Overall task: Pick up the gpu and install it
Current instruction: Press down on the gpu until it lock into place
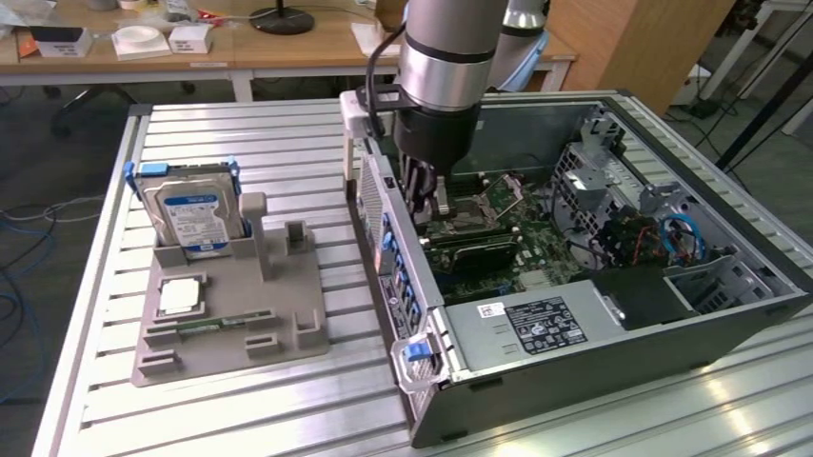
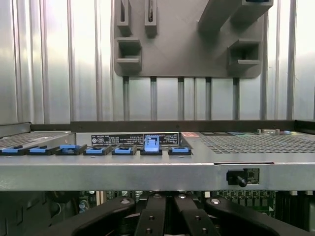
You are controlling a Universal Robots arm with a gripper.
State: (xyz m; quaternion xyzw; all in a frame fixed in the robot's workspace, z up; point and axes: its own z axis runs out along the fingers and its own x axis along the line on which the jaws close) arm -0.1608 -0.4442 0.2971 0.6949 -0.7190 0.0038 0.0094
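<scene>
Reaching down into the open computer case (image 1: 711, 314), the gripper (image 1: 426, 190) hangs from a smooth, round silver-grey arm. Its black fingers (image 2: 150, 216) are drawn together, with no gap between them in the wrist view. Whether anything is pinched there cannot be told.

The case is a dark sheet-metal box with perforated panels and a row of blue plastic clips (image 2: 123, 150) along its left wall. Inside it lie a green motherboard (image 1: 508, 195), a grey power supply (image 1: 534, 324) with a black label, and looped blue cables (image 1: 680, 233).

In the exterior view, at 9 o'clock from the case, a matte grey moulded fixture (image 1: 228, 333) sits on the ribbed aluminium table (image 1: 292, 143). The fixture holds an upright silver hard drive (image 1: 190, 214) with a blue-white label, a square processor chip (image 1: 178, 295) and a narrow green memory stick (image 1: 209, 324).

What looks like the gpu (image 1: 473, 253), a flat black rectangle, sits on the motherboard just at 5 o'clock from the fingertips, close beneath them.
</scene>
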